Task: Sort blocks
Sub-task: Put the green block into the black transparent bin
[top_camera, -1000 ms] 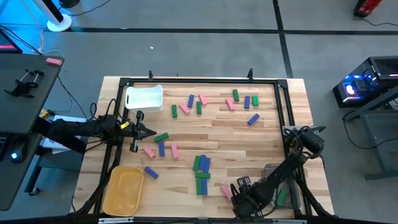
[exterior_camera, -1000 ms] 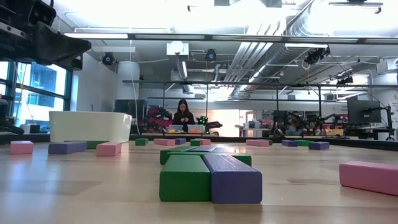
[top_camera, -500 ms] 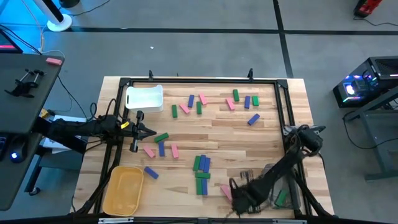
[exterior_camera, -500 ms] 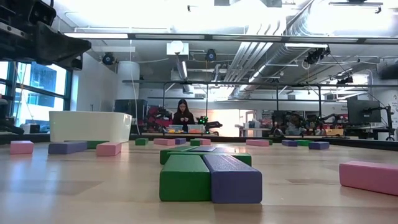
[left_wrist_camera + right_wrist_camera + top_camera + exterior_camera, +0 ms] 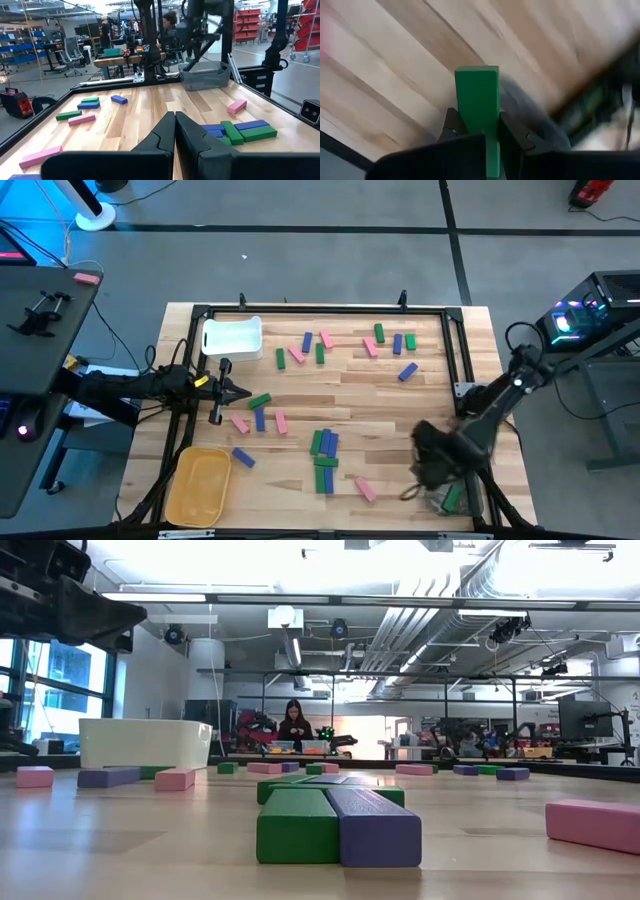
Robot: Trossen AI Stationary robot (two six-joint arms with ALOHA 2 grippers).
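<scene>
While right gripper (image 5: 479, 131) clamps green block (image 5: 477, 97), clear bin (image 5: 205, 75) nearby.

Your right gripper (image 5: 479, 131) clamps a green block (image 5: 477, 100) above the table's (image 5: 430, 390) right-front corner; your left gripper (image 5: 174, 131) hangs closed near its left edge.

The right arm (image 5: 470, 435) reaches over the table's (image 5: 440, 380) near right corner (by the clear bin (image 5: 455, 498)); blocks (image 5: 325, 450) lie scattered; the left arm (image 5: 150, 385) hovers beside the white bin (image 5: 232, 336).

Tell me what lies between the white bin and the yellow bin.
In the high view, the left gripper, jaws shut, lies between the white bin and the yellow bin.
</scene>
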